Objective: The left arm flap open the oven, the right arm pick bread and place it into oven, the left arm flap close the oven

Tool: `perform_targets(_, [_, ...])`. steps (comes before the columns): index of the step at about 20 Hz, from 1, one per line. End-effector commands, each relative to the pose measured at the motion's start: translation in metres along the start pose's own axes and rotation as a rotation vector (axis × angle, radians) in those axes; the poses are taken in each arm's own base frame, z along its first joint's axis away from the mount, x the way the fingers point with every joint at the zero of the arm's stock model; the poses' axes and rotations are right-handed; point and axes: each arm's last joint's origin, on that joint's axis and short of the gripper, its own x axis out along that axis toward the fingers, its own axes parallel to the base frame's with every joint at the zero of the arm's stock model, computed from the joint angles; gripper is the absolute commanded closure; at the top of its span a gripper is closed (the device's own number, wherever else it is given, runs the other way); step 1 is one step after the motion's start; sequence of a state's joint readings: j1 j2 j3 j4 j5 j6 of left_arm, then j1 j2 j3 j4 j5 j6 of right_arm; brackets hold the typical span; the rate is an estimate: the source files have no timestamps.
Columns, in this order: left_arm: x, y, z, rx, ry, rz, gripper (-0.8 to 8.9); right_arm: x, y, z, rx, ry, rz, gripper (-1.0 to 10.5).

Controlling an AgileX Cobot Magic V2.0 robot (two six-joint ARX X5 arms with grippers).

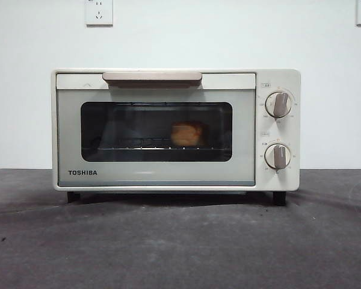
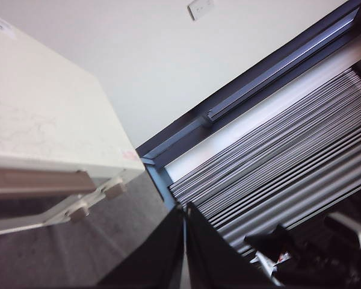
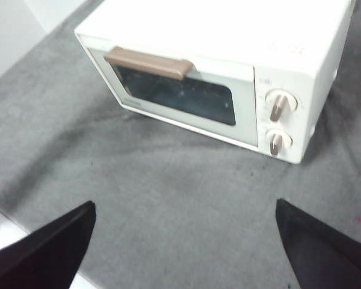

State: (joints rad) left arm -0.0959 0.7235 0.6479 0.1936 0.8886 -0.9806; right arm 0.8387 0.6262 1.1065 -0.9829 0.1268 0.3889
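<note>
The cream TOSHIBA oven (image 1: 168,129) stands in the middle of the table with its glass door shut and the beige handle (image 1: 151,77) up. Behind the window the golden bread (image 1: 187,133) rests on the wire rack, right of centre. Neither arm shows in the front view. My left gripper (image 2: 185,241) is shut, raised beside the oven (image 2: 42,114) near its handle (image 2: 36,180), holding nothing. My right gripper (image 3: 183,241) hangs open and empty above the mat, well back from the oven (image 3: 228,66).
A grey mat (image 1: 180,241) covers the table. The oven's two knobs (image 1: 279,103) sit on its right panel. A white wall with sockets (image 1: 98,12) stands behind. The table's edge (image 3: 0,232) shows by the right gripper.
</note>
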Motion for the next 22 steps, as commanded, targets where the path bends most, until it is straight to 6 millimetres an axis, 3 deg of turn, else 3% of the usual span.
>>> perform_targets(1, [-0.006, -0.007, -0.004, 0.103, -0.003, 0.028, 8.02, -0.003, 0.003, 0.007, -0.034, -0.043, 0.023, 4.7])
perform_targets(12, [-0.041, -0.025, -0.036, 0.42, -0.041, 0.247, 8.02, -0.003, 0.004, 0.01, -0.132, -0.076, 0.031, 4.9])
perform_targets(16, [-0.052, -0.03, -0.044, 0.552, -0.081, 0.337, 8.02, -0.003, 0.004, 0.01, -0.137, -0.076, 0.03, 6.6])
perform_targets(20, [-0.056, -0.026, -0.05, 0.536, -0.06, 0.412, 8.02, -0.002, 0.005, 0.01, -0.15, -0.07, 0.026, 9.3])
perform_targets(22, [-0.056, -0.023, -0.053, 0.508, -0.034, 0.429, 8.01, -0.001, 0.004, 0.01, -0.161, -0.065, 0.024, 9.4])
